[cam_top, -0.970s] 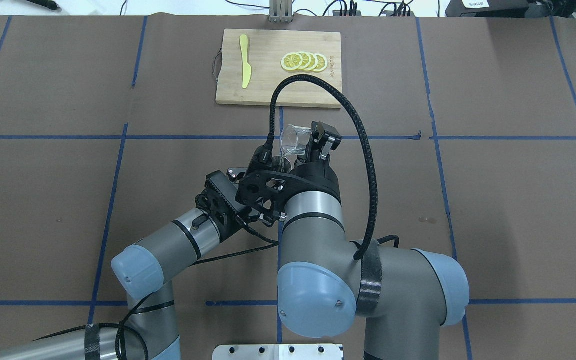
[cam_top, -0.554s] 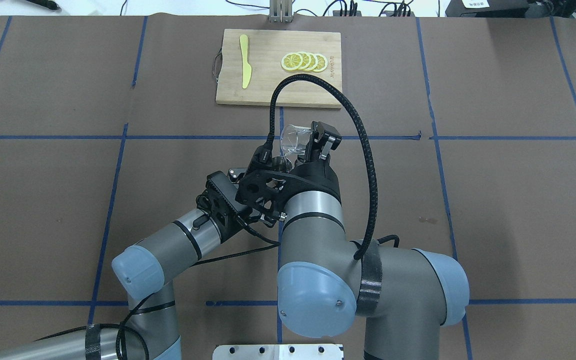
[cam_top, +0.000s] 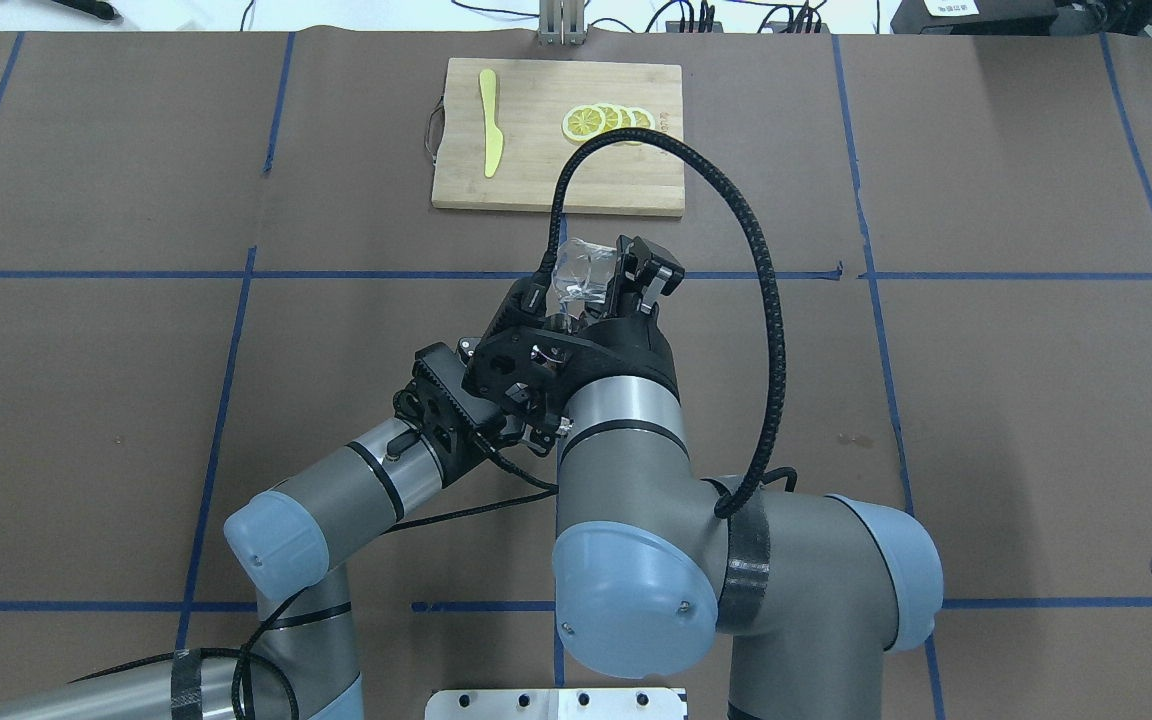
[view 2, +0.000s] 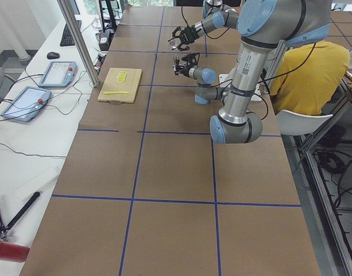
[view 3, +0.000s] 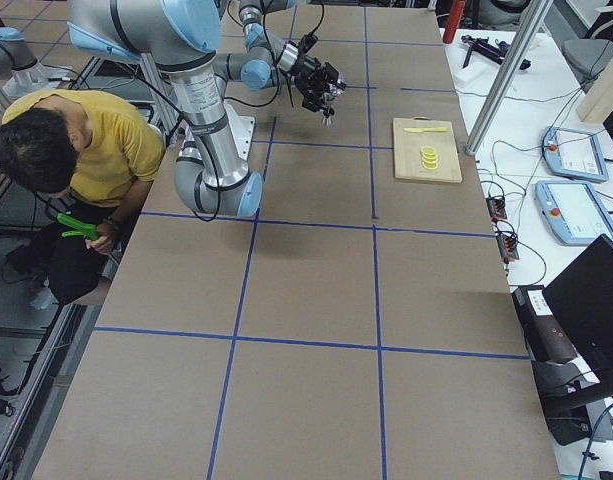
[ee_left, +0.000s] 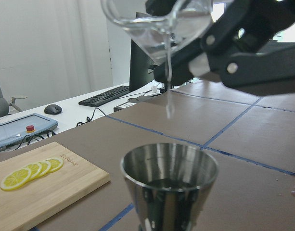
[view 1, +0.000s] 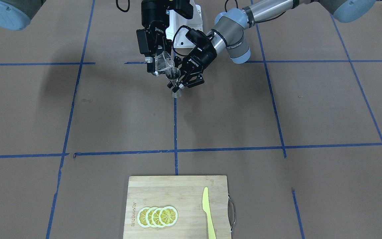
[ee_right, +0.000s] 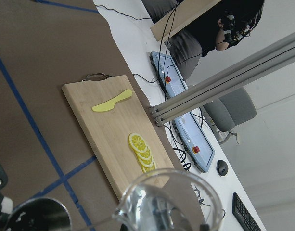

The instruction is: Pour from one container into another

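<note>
A clear glass beaker hangs tilted with its spout down, and my right gripper is shut on it. A thin stream of clear liquid falls from its lip into a steel jigger directly below. My left gripper is shut on the jigger's waist and holds it upright above the table. In the left wrist view the jigger fills the bottom, with the beaker above it. From overhead the beaker shows beyond my right wrist, which hides most of the left gripper.
A bamboo cutting board lies at the table's far edge with several lemon slices and a yellow knife on it. A person in yellow sits behind the robot's base.
My right wrist has rolled and begun to tip the beaker back upright. The cable loop on that arm has swung to the right. The left arm has stayed put.
</note>
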